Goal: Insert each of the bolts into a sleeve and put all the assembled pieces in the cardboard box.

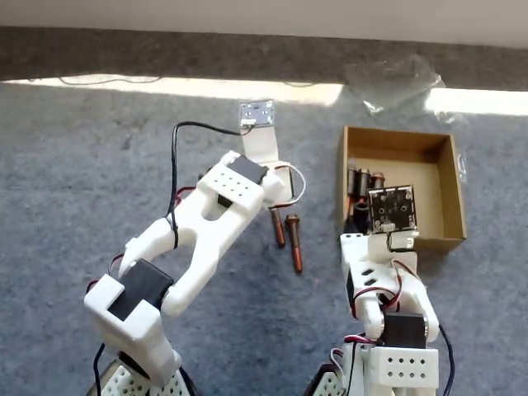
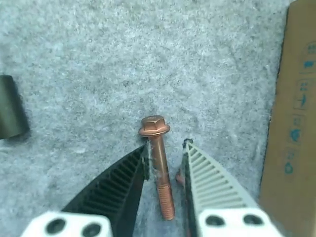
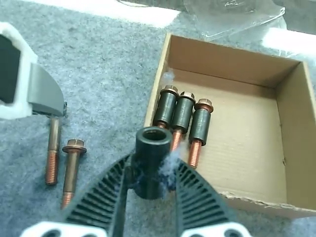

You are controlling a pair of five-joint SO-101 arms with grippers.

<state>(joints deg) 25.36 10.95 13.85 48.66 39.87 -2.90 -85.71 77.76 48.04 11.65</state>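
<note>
Bolt (image 2: 157, 163) on the carpet, lying flat between the parted fingers of the left gripper (image 2: 166, 146). The jaws stand open around its shank. The black finger is close against it and the white finger is a little apart, and nothing is lifted. The right gripper (image 3: 154, 165) is closed on a black sleeve (image 3: 154, 143), which it holds upright with the bore showing, just outside the near wall of the cardboard box (image 1: 455, 194).

A second bolt (image 1: 294, 243) lies just beside the first, on the side toward the box. A loose sleeve (image 2: 10, 106) rests farther from the box than either bolt. Three assembled pieces (image 3: 183, 112) lie side by side inside the box, against the wall nearest the bolts.

Everything sits on grey carpet (image 1: 82, 165). Beyond the box lies a crumpled clear plastic bag (image 1: 394, 81). It sits on a bright strip of sunlight (image 1: 124, 82) that crosses the carpet there, and a pale wall (image 1: 247, 12) runs behind that.
</note>
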